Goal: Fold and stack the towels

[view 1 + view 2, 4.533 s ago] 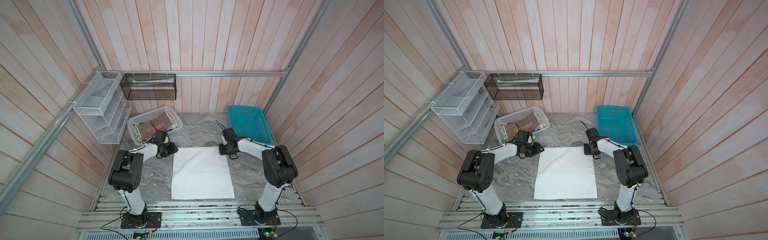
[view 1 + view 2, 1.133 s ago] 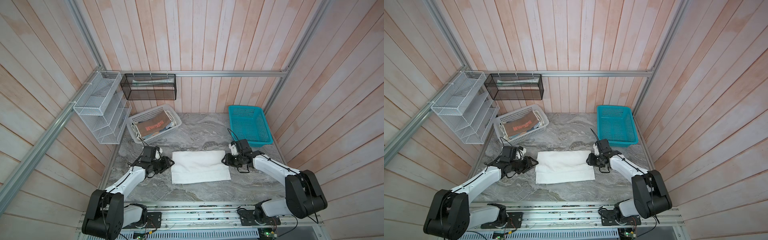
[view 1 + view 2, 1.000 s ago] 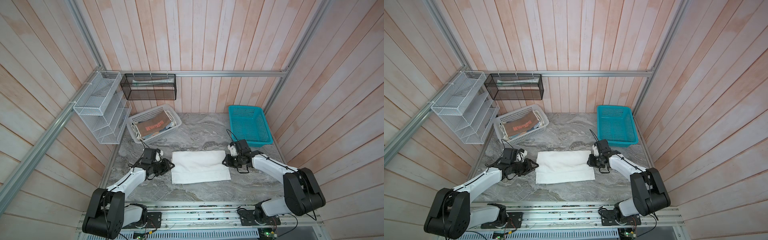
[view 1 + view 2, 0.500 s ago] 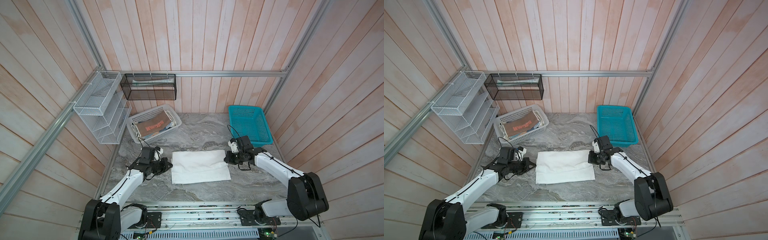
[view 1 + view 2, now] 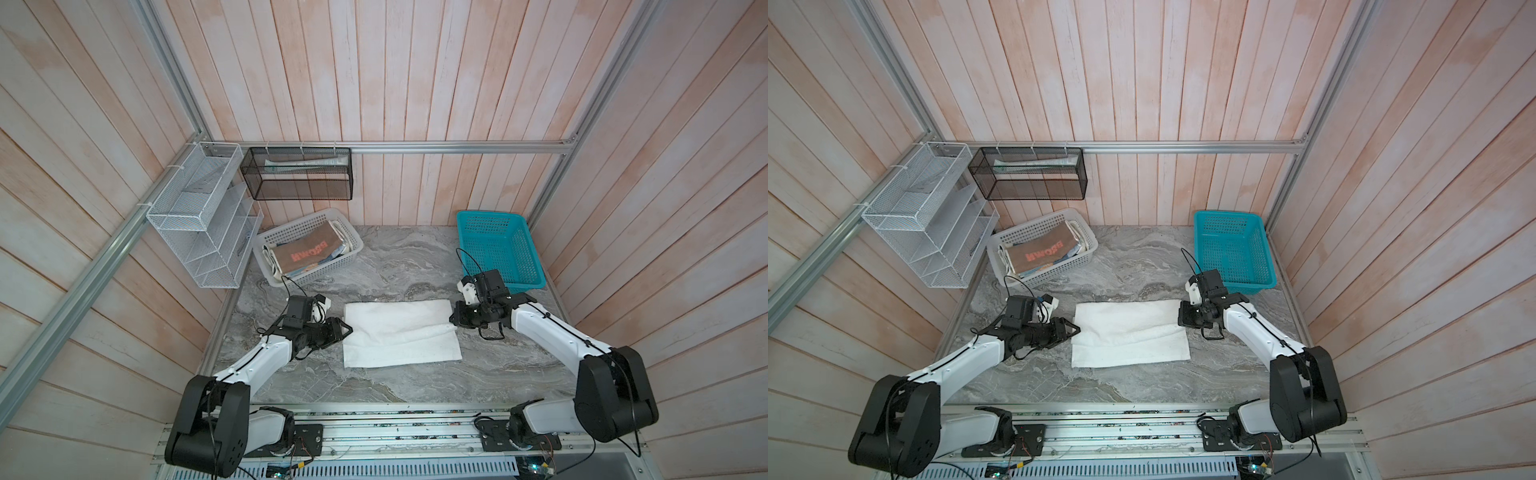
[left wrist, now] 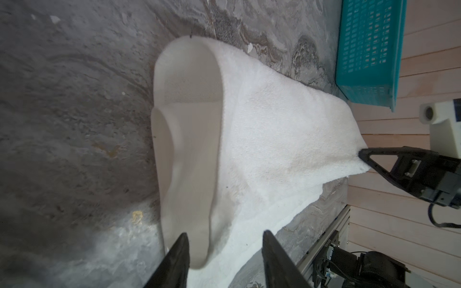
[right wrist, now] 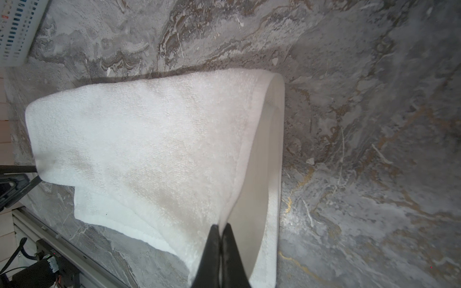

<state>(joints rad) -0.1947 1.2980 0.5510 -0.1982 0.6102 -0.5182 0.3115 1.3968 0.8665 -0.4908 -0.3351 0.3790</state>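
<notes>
Pinching the towel's (image 5: pixel 399 338) raised right corner with the right gripper (image 5: pixel 454 322); straddling the opposite edge with the left gripper (image 5: pixel 348 330), parted and empty; long axis arm to arm.

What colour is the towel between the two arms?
The towel is plain white; best seen in the right wrist view.

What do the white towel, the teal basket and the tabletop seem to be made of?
The white towel is probably cotton terry: fuzzy, matte pile that folds softly. The teal basket is likely moulded plastic: smooth, slightly glossy, with regular slots. The tabletop looks like grey veined marble or a printed imitation; the look cannot settle which.
</notes>
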